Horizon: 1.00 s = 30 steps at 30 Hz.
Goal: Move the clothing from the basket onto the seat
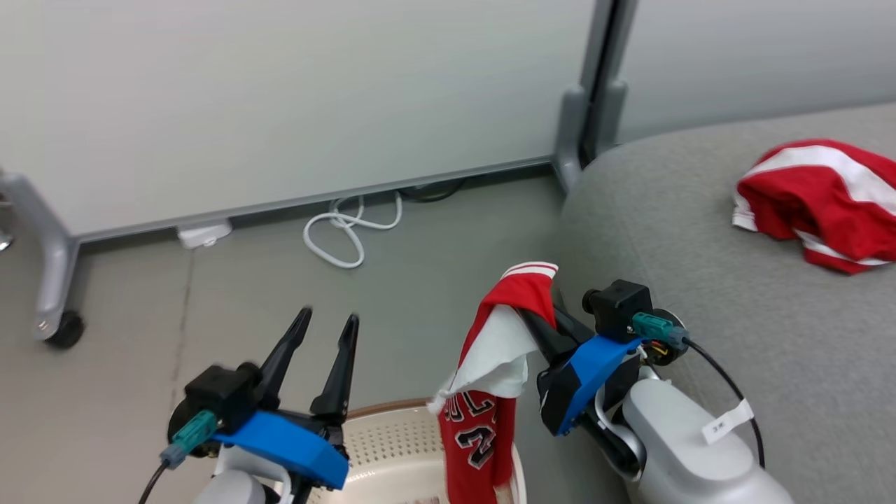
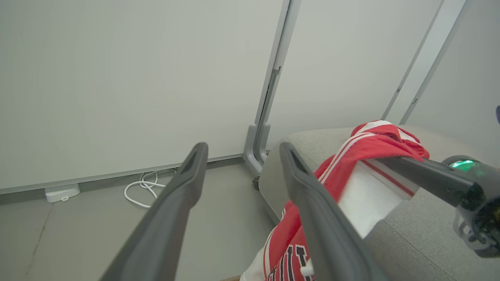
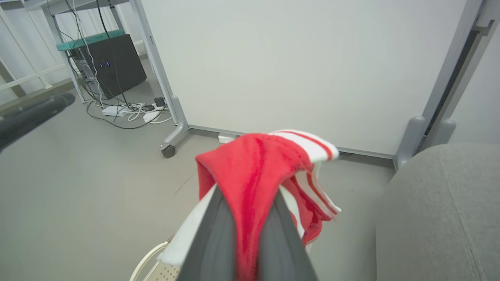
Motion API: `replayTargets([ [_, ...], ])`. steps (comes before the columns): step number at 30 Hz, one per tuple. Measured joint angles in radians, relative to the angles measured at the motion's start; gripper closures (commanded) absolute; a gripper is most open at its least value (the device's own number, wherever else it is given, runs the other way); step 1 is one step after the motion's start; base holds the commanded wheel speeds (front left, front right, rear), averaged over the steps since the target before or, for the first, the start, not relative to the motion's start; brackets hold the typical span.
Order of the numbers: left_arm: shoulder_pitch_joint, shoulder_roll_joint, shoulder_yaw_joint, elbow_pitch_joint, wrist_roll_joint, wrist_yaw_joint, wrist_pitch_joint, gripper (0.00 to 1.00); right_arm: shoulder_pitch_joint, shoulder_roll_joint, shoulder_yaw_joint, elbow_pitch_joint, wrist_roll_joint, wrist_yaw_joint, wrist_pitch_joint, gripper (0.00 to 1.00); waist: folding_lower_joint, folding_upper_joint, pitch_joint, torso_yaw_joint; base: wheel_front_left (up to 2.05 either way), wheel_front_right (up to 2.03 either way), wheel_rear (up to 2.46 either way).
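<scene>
Red garments [image 1: 483, 434] — 2, 1 basket [image 1: 392, 442], 1 seat [image 1: 756, 280]

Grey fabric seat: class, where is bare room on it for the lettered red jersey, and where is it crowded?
Free: on the large grey fabric seat, the wide stretch between its rounded left edge and the crumpled red-and-white striped garment. Crowded: the far right, where that garment lies.

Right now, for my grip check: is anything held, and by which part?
Right gripper pinches the jersey by its bunched top, near the striped trim; left gripper is open, empty.
</scene>
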Motion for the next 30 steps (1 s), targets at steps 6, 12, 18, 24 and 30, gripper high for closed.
replayTargets([
  [6, 0.123, -0.017, 0.116, -0.055, 0.057, 0.009, 0.0, 0.0, 0.03, -0.048, -0.038, -0.127, -0.033, 0.0, 0.042, 1.0, 0.0, 0.0, 0.017, -0.107, 0.0, 0.0, 0.0],
  [12, 0.174, -0.053, 0.213, -0.081, 0.096, 0.003, 0.0, 0.0, 0.095, -0.08, -0.115, -0.273, -0.072, 0.0, 0.105, 1.0, 0.0, 0.0, 0.04, -0.221, 0.0, 0.0, 0.0],
  [18, 0.194, -0.068, 0.282, -0.09, 0.146, -0.009, 0.0, 0.0, 0.164, -0.076, -0.186, -0.379, -0.115, 0.0, 0.156, 1.0, 0.0, 0.0, 0.067, -0.324, 0.0, 0.0, 0.0],
  [24, 0.188, -0.066, 0.287, -0.036, 0.162, -0.02, 0.0, 0.0, 0.215, -0.058, -0.235, -0.448, -0.142, 0.0, 0.189, 1.0, 0.0, 0.0, 0.075, -0.387, 0.0, 0.0, 0.0],
  [30, 0.159, -0.064, 0.279, 0.001, 0.171, -0.023, 0.0, 0.0, 0.245, -0.047, -0.26, -0.49, -0.157, 0.0, 0.21, 1.0, 0.0, 0.0, 0.075, -0.399, 0.0, 0.0, 0.0],
])
